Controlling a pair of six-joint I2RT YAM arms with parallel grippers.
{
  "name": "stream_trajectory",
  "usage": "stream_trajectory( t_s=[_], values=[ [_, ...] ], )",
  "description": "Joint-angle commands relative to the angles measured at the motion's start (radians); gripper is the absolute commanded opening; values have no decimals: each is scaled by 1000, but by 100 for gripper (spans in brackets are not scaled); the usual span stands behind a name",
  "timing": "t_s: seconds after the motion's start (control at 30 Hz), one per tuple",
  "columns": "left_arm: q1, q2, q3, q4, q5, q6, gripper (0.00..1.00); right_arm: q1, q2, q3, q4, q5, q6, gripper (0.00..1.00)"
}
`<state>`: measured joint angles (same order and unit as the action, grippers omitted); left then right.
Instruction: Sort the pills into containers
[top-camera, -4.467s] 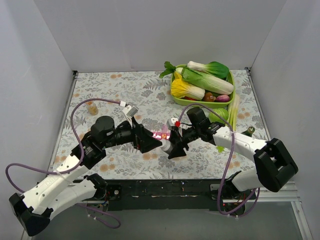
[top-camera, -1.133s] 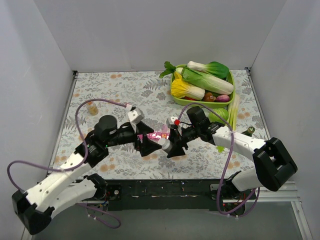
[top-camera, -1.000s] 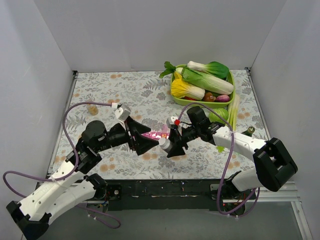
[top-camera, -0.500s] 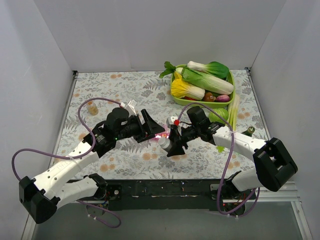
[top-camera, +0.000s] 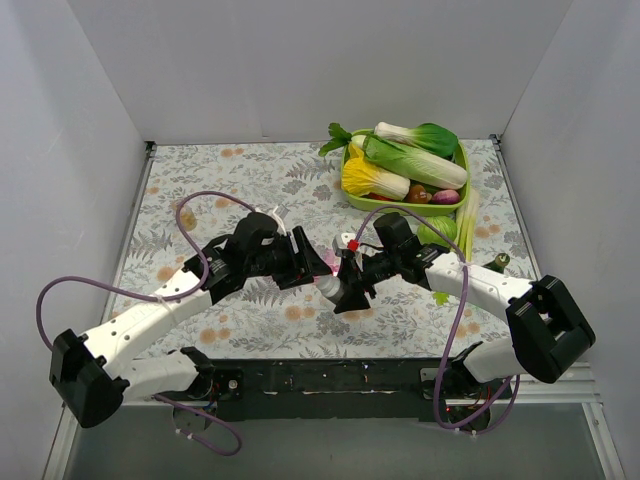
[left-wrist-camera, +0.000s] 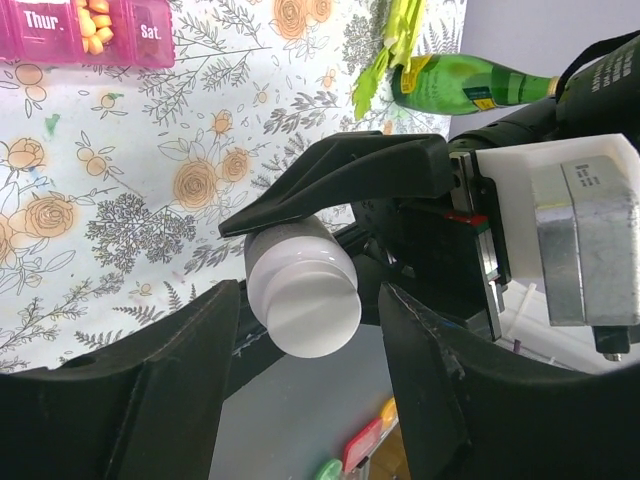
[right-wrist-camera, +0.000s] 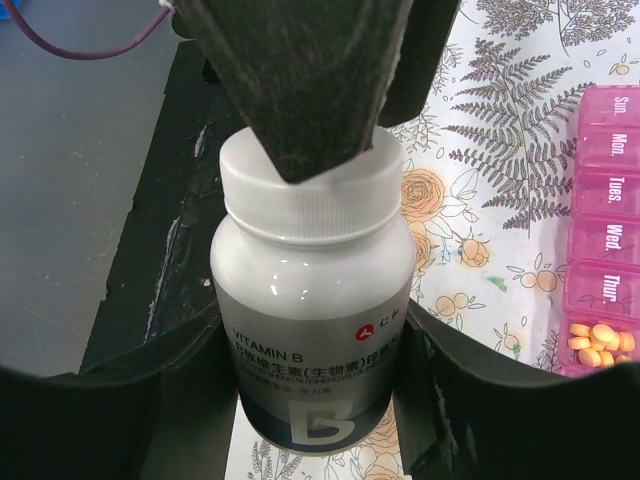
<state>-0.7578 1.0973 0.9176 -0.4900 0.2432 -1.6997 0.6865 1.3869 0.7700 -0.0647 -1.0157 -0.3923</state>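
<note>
The right gripper (right-wrist-camera: 318, 385) holds the white bottle (right-wrist-camera: 315, 290) tight. The left gripper (left-wrist-camera: 312, 298) sits open around its cap (left-wrist-camera: 303, 310).

Table (top-camera: 250, 180), floral cover. Bearing: pink pill organizer (right-wrist-camera: 605, 280) just beside right gripper (top-camera: 342, 288); green vegetable tray (top-camera: 463, 168) beyond it; green bottle (left-wrist-camera: 470, 82) behind it.

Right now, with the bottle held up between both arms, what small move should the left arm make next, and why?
Probably close the left tool onto the white cap. The right tool grips the Vitamin B bottle by its body, and the left fingers straddle the cap with a small gap showing, so the cap cannot be twisted off yet.
</note>
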Motion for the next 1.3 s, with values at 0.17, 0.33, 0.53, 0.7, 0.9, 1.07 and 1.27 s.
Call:
stream_trajectory(
  t_s=[0.17,0.33,0.53,0.7,0.9,1.07,1.27],
  values=[
    [-32,44,67,-35,4,64,55,-1,-8,28,3,-12,-10,1],
    [-38,52,75,-36,8,107,49,-1,-5,28,3,-12,-11,1],
    [-38,59,72,-25,67,207,11,-1,-8,28,5,-17,-11,1],
    [-38,41,44,53,290,481,0,-1,-8,28,5,-40,-8,1],
    [-40,43,55,2,563,1054,0,-1,-15,23,11,-87,-6,1],
    [-38,48,96,-58,460,1267,3,-1,-32,8,17,-83,-8,1],
    [-31,-54,60,144,369,1030,62,-1,-35,2,23,-80,-10,1]
  ],
)
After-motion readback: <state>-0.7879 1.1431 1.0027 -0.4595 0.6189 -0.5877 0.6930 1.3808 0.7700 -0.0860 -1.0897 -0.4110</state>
